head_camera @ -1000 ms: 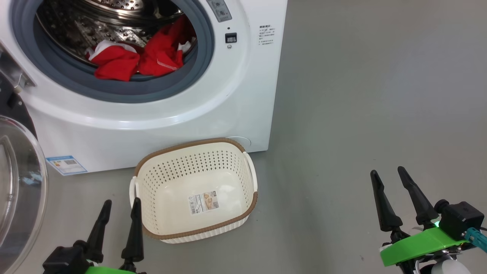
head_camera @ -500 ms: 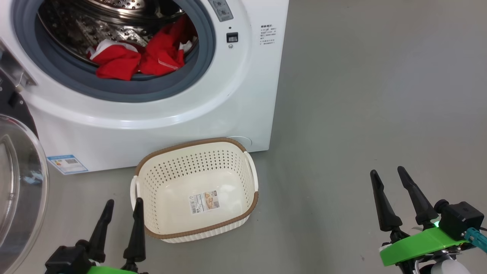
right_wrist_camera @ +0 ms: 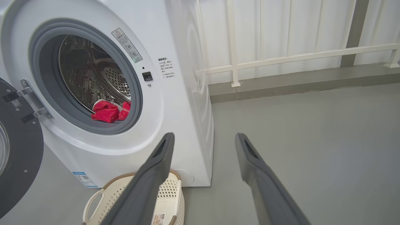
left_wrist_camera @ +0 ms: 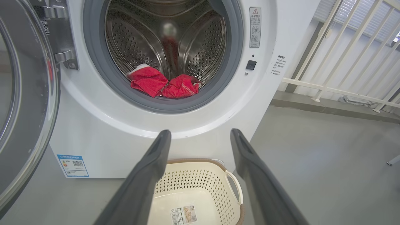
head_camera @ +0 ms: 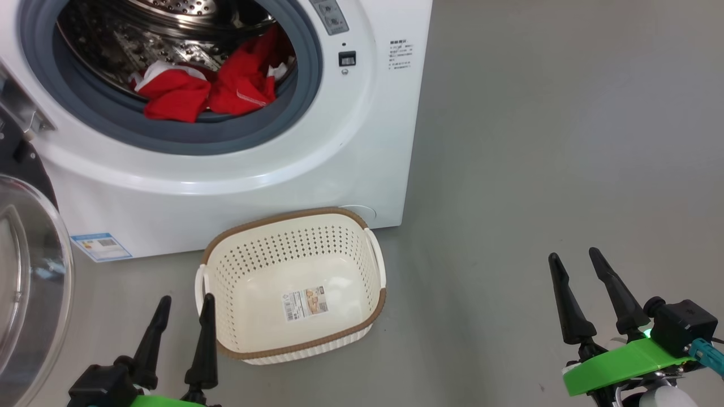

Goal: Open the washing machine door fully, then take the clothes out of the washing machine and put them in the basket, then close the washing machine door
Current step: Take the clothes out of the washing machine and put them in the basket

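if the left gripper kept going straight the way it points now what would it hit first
Most likely the white front of the washing machine, just below its opening; the left gripper aims over the basket, not into it. Exact height is hard to judge.

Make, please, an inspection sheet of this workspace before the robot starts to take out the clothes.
surface: grey floor, even where seen.
job's things: washing machine door swung open, at the head view's left; clothes, red, lying at the front of the drum inside the washing machine; basket empty, upright on the floor before the machine, paper label on its bottom.
clutter: nothing seen.
grippers: left gripper open, empty, beside the basket's near left corner; right gripper open, empty, above the floor.
cables: nothing seen.
surroundings: white railing behind the machine.
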{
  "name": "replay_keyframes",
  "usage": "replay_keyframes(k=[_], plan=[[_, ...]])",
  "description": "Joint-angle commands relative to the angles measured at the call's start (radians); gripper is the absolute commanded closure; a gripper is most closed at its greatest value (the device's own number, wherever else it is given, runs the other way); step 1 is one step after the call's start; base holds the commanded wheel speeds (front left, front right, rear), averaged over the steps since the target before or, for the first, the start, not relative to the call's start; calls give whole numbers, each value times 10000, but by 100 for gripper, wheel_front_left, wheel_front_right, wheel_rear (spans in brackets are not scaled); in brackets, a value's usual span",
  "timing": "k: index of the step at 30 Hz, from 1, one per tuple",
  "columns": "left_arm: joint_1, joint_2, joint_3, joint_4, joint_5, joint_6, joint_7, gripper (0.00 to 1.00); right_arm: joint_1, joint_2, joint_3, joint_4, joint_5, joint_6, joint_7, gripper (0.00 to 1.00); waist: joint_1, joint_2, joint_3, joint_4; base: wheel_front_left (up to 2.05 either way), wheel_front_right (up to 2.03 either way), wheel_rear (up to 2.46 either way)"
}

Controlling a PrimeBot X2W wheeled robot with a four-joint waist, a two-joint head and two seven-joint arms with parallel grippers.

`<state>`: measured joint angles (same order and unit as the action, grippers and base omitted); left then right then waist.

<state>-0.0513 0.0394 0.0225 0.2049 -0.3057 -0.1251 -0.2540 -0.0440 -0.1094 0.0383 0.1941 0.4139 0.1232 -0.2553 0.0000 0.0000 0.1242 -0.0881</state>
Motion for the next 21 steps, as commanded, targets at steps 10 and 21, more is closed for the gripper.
replay_keyframes(k=[10,21], plan=[[-375,149,245,-266,147,-55,-78,0,-103,-52,179,-250,-4,75,-65,0,0,0,95,72,126,-146,19],[-456,126,242,-150,279,-55,-78,0,-185,-36,179,-247,14,75,-65,0,0,0,224,138,93,-100,7]])
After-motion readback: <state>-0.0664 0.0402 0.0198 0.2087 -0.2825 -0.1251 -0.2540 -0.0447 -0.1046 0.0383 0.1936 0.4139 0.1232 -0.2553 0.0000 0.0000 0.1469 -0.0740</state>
